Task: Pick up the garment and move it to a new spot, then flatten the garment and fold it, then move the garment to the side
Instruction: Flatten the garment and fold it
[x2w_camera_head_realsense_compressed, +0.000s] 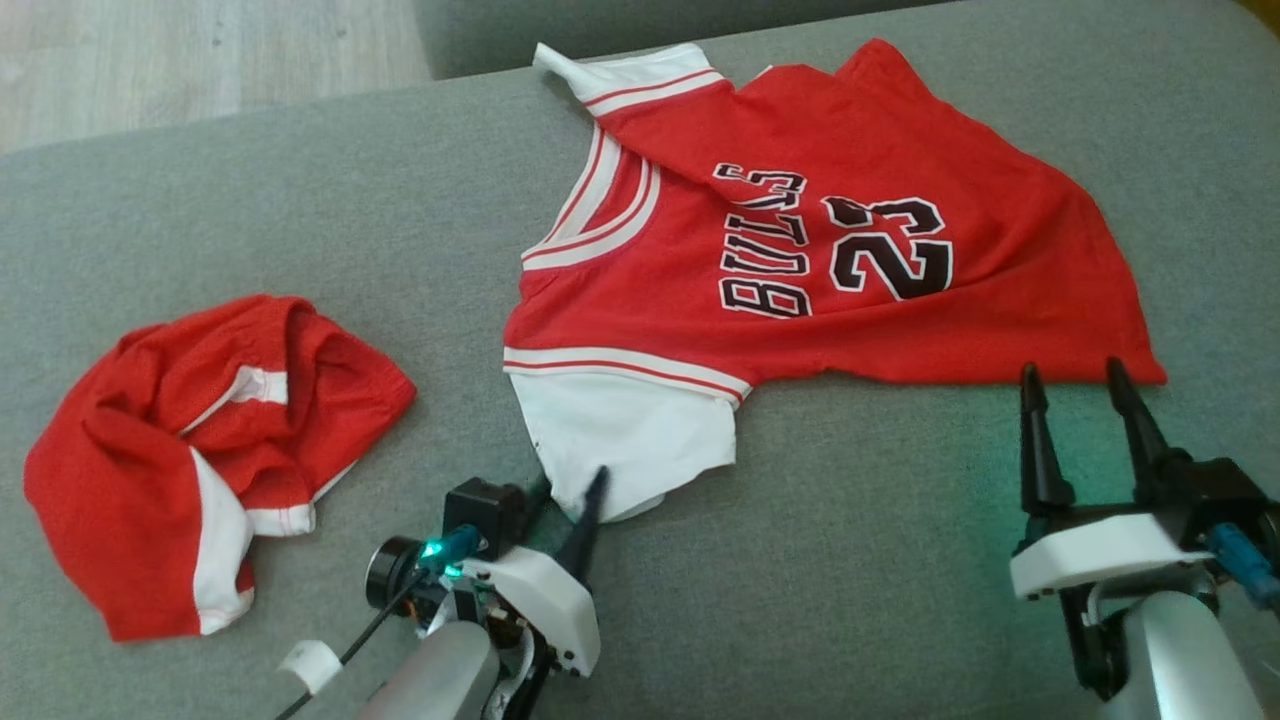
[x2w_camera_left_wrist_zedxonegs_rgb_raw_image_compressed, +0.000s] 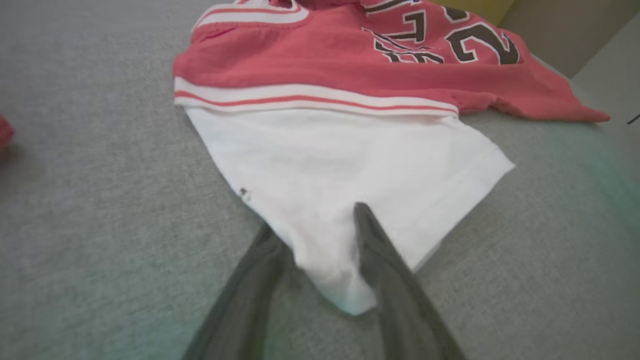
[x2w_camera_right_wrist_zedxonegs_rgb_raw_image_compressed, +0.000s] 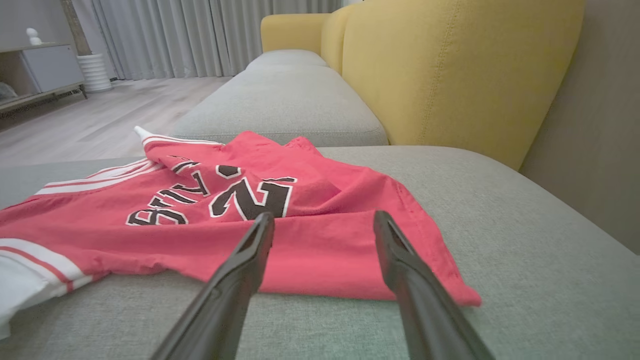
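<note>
Flattening seems in hand: left claw (x2w_camera_head_realsense_compressed: 572, 478) is straddling the sleeve (x2w_camera_left_wrist_zedxonegs_rgb_raw_image_compressed: 350, 165) of the jersey (x2w_camera_head_realsense_compressed: 850, 250), fingers apart; right claw (x2w_camera_head_realsense_compressed: 1072, 366) is hovering, spread, near its red edge (x2w_camera_head_realsense_compressed: 1000, 375). Next: clamping both.

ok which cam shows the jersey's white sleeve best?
Left wrist view: white sleeve close and nearly whole, tip between the left pincer's open fingers. Head view shows it smaller, tip behind that pincer. Right wrist view catches a sliver at lower left.
</note>
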